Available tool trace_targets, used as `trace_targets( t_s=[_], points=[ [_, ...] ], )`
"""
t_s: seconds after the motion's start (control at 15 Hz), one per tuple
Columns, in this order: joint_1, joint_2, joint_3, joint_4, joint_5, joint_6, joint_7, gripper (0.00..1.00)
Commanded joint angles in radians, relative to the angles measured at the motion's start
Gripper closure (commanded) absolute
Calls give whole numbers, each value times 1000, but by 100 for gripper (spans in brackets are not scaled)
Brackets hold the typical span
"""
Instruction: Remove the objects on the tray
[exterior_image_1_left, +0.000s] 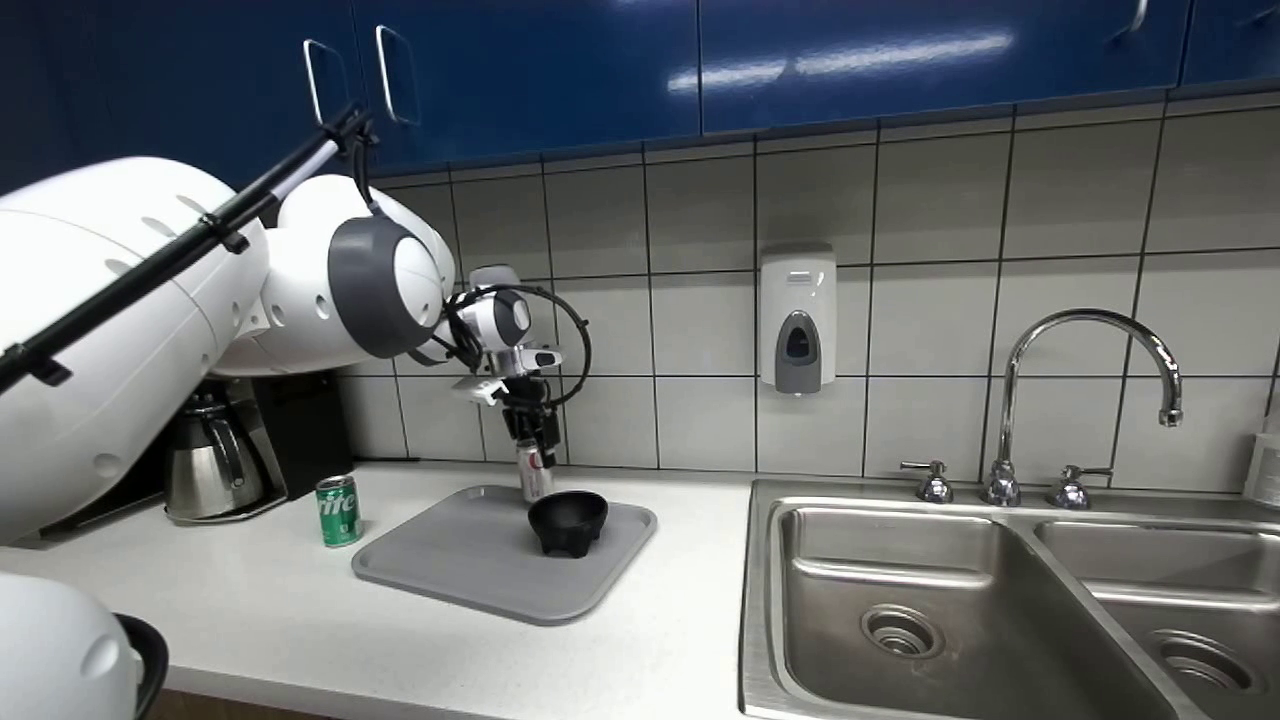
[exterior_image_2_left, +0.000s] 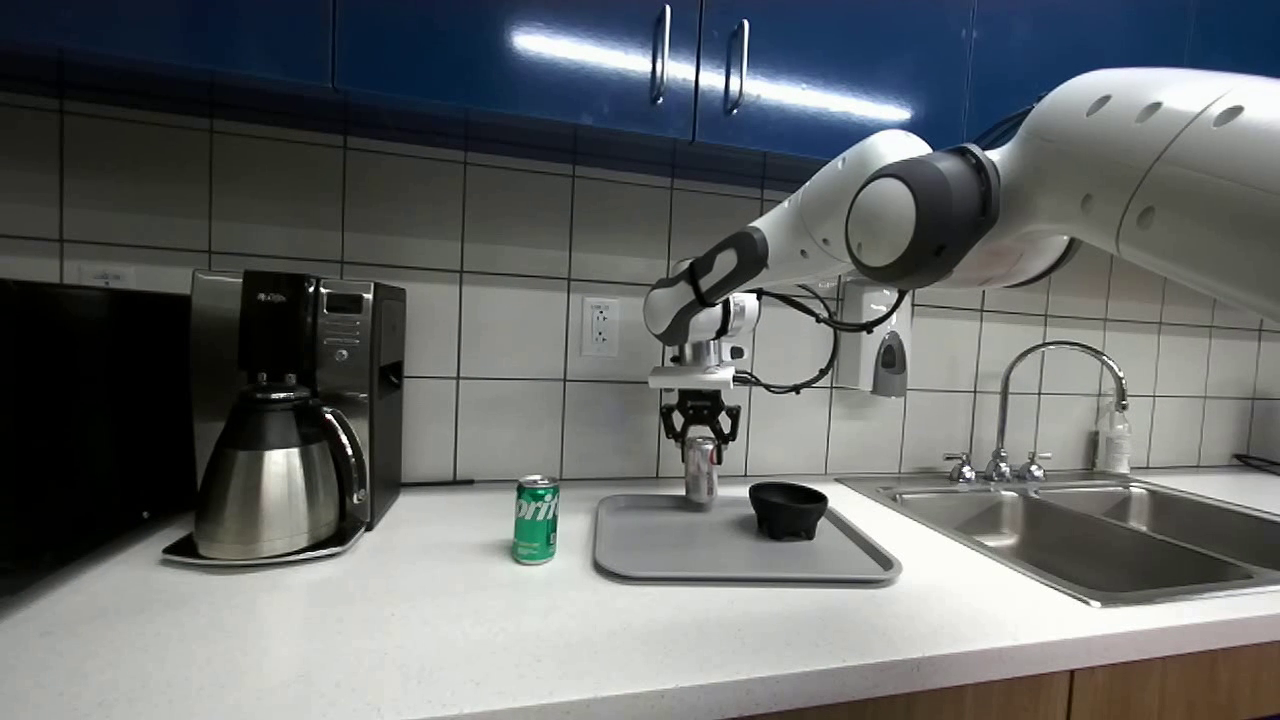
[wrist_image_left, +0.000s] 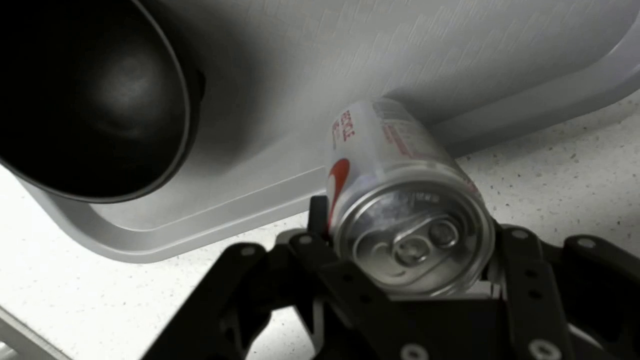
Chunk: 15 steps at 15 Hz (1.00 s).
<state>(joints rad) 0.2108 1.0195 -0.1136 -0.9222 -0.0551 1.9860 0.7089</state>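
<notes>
Directly below the hand (exterior_image_2_left: 701, 446), in an exterior view, a silver soda can (exterior_image_2_left: 702, 475) stands or hangs roughly upright over the back part of the grey tray (exterior_image_2_left: 670, 555); whether its base touches, I cannot tell. Just to the right of the hand there, a footed black bowl (exterior_image_2_left: 788, 510) rests on the tray. Farther off, to the left of the hand, a green Sprite can (exterior_image_2_left: 535, 528) stands on the white surface (exterior_image_2_left: 400, 630), apart from the tray.

In an exterior view, a double steel sink (exterior_image_1_left: 762, 600) lies well to the right of the hand.

In the wrist view, the hand is narrowed to the can's width: its fingers (wrist_image_left: 318, 215) lie on both sides of the silver soda can, near the lid, and appear to hold it.

Judging by this layout, the green Sprite can is dealt with, the silver soda can seems gripped but not yet clear of the tray, and the footed black bowl is left to do.
</notes>
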Motion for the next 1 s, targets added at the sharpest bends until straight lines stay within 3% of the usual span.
trace_targets(
  t_s=[0.0,0.93],
  points=[
    [-21,-20,13,10,11,-5,-2,62],
    [-48,2,3,77,6,-17,-2,62]
  ],
)
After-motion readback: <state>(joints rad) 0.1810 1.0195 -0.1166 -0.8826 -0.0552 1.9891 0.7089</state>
